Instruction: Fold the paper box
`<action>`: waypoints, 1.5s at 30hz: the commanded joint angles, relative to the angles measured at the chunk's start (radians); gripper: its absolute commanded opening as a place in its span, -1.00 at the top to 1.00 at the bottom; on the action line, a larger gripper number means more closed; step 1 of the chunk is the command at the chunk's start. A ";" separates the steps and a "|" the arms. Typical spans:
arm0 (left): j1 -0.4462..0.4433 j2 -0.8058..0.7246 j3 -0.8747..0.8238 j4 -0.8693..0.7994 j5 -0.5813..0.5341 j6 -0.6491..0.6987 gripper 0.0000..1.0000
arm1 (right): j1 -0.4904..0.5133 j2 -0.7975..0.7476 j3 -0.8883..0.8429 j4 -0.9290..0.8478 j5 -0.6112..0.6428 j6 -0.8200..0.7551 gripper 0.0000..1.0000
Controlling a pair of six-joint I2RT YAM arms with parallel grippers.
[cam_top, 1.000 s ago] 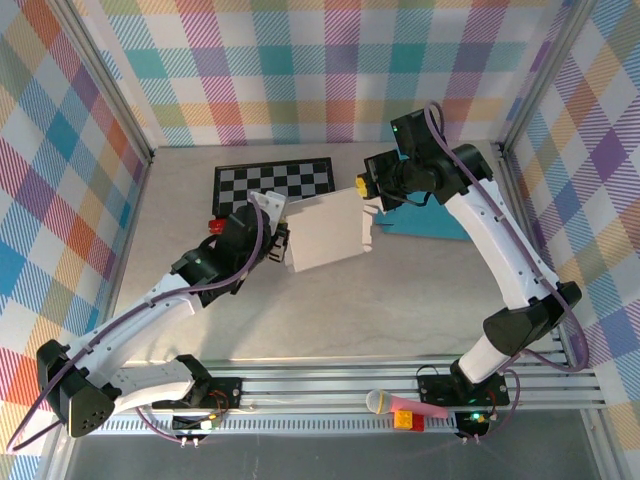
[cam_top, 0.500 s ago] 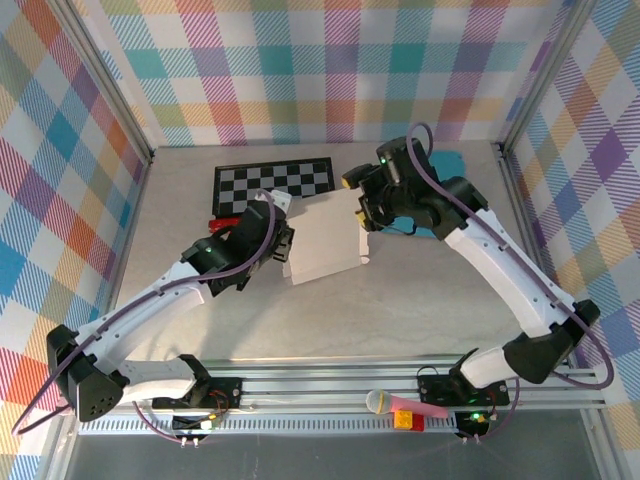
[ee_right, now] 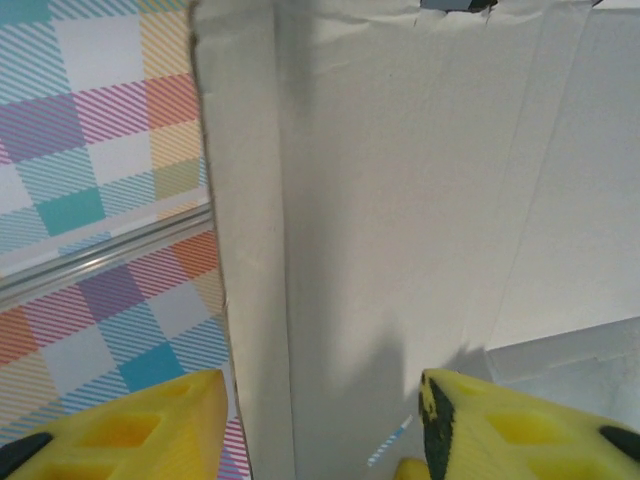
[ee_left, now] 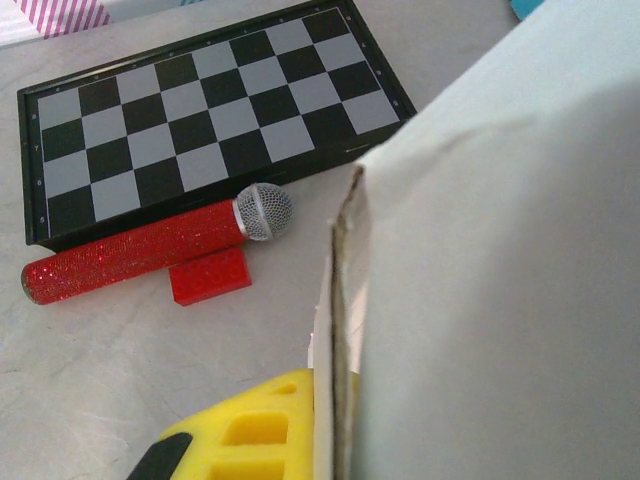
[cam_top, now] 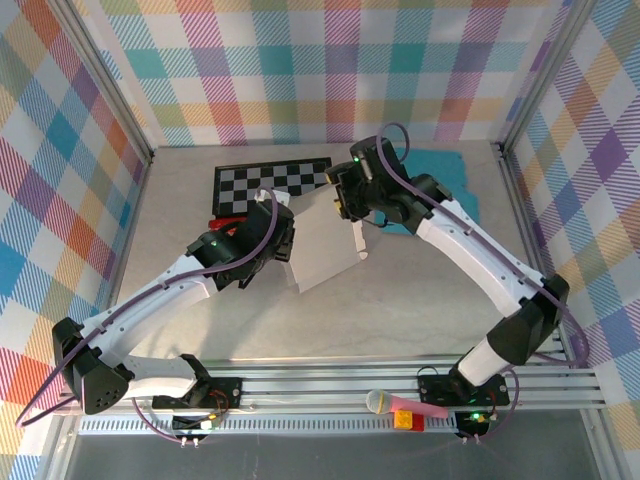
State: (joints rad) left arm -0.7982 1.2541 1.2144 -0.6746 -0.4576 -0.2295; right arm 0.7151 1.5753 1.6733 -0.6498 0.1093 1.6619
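The paper box (cam_top: 325,240) is a white cardboard sheet, partly folded and held off the table at mid-table. My left gripper (cam_top: 287,243) is shut on its left edge. In the left wrist view one yellow finger (ee_left: 250,430) presses the layered cardboard edge (ee_left: 345,330), and the other finger is hidden behind the panel. My right gripper (cam_top: 346,207) is at the box's top edge, open. Its two yellow fingers (ee_right: 130,430) stand either side of a folded flap (ee_right: 380,200) without gripping it.
A chessboard (cam_top: 272,182) lies behind the box, with a red glitter microphone (ee_left: 150,245) and a red block (ee_left: 210,277) at its front edge. A teal cloth (cam_top: 445,175) lies at back right. A pink microphone (cam_top: 400,403) rests on the front rail.
My right gripper has let go of the box's right edge, opened and moved left to its top edge. The box has swung more edge-on, still held by my left gripper.
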 commanded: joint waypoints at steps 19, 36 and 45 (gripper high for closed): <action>-0.009 0.005 0.033 0.009 0.025 -0.004 1.00 | 0.008 0.086 0.071 0.084 -0.089 0.014 0.55; -0.008 0.015 0.039 -0.006 0.050 -0.013 1.00 | 0.009 0.063 0.074 0.098 -0.092 -0.002 0.43; -0.009 0.011 0.040 -0.011 0.054 -0.014 1.00 | 0.009 0.056 0.056 0.090 -0.091 -0.009 0.69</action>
State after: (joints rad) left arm -0.7982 1.2671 1.2160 -0.6796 -0.4091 -0.2329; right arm 0.7177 1.6569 1.7111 -0.5758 0.0250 1.6608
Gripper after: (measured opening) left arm 0.062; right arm 0.159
